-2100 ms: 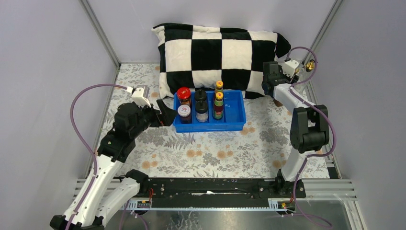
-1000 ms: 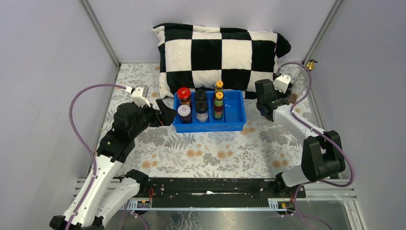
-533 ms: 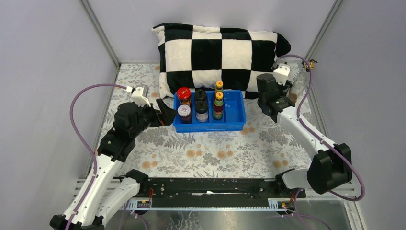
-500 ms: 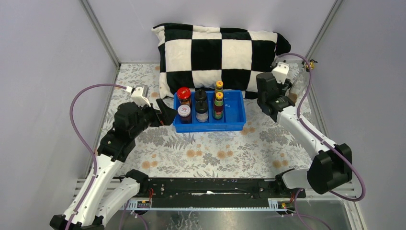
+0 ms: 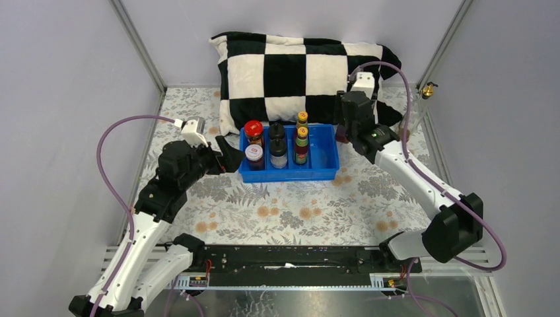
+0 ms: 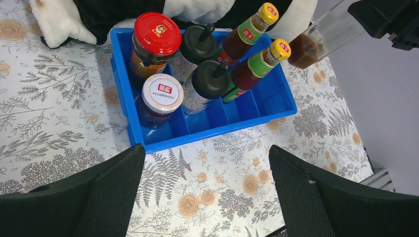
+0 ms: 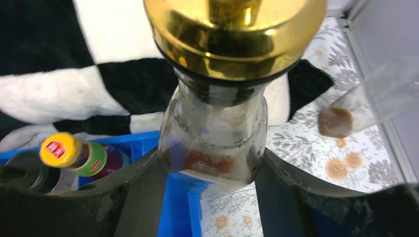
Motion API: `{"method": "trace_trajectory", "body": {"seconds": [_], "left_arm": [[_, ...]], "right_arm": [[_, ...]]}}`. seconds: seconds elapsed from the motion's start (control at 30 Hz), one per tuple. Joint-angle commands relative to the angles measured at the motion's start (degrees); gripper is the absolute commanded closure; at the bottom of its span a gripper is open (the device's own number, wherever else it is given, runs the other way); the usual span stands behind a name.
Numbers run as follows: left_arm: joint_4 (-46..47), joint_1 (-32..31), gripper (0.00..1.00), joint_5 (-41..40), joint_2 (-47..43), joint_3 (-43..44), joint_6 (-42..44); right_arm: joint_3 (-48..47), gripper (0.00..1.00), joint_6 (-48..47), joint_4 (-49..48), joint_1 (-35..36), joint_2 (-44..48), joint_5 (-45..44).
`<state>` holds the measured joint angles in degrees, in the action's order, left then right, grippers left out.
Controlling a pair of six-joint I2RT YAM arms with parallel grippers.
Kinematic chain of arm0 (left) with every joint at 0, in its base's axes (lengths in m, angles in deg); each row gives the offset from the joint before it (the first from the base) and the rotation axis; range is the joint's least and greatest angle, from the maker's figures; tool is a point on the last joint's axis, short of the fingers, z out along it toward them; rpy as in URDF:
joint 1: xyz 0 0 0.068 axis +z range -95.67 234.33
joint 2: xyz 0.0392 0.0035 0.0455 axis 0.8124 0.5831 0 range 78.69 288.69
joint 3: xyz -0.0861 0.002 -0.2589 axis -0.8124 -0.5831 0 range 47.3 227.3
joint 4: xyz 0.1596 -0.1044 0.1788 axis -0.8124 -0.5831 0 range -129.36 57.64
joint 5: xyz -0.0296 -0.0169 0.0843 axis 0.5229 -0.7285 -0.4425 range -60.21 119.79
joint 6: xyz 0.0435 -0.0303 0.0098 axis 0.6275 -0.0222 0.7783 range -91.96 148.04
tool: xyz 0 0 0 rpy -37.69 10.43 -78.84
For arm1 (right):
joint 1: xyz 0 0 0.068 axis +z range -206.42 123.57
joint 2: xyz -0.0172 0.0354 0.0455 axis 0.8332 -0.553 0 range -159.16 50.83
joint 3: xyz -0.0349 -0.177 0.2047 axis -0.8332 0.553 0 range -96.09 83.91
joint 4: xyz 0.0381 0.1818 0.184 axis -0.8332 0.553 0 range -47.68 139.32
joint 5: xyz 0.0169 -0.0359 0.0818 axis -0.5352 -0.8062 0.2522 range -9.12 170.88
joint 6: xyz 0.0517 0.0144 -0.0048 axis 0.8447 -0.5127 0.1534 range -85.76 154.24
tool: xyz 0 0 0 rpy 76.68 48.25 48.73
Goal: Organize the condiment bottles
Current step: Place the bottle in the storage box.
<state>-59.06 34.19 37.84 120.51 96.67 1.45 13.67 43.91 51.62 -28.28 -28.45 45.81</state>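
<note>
The blue tray [image 5: 326, 156] holds a red-lidded jar [image 5: 253, 129], a white-lidded jar [image 5: 254, 156], two black-capped jars [image 5: 277, 140] and two yellow-capped bottles [image 5: 302, 135]. My right gripper [image 5: 344, 130] is shut on a gold-spouted glass bottle [image 7: 213, 129]. That bottle hangs tilted just over the tray's right edge [image 7: 179, 198], its brown-sauce end [image 6: 306, 49] near the yellow caps. A second gold-spouted bottle [image 5: 427, 88] stands in the back right corner. My left gripper [image 5: 232, 156] sits open at the tray's left side, with only the floral cloth between its fingers [image 6: 316, 192].
A black and white checkered pillow [image 5: 304, 69] lies right behind the tray. Metal frame posts and grey walls close in the left, right and back sides. The tray's right-hand compartment [image 6: 269, 101] has nothing in it.
My right arm has swung left from the back right corner to the tray's right edge, carrying the glass bottle. The left arm has not moved.
</note>
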Motion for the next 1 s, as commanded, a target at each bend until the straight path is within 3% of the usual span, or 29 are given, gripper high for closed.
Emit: {"method": "trace_trajectory", "body": {"seconds": [0.0,0.43,0.97], "left_arm": [[0.41,0.54,0.01,-1.28,-0.21,0.22,-0.55],[0.58,0.54,0.01,-1.81,-0.16,-0.49,-1.01],[1.5,0.54,0.01,-2.56,-0.25,-2.17,-1.26]], "right_arm": [[-3.85,0.65,-3.74,-8.74,2.07,-0.87,4.55],[-2.7,0.66,-6.32,-17.47,5.35,-6.63,8.61],[6.49,0.68,-8.0,-34.62,5.35,-17.2,8.94]]}}
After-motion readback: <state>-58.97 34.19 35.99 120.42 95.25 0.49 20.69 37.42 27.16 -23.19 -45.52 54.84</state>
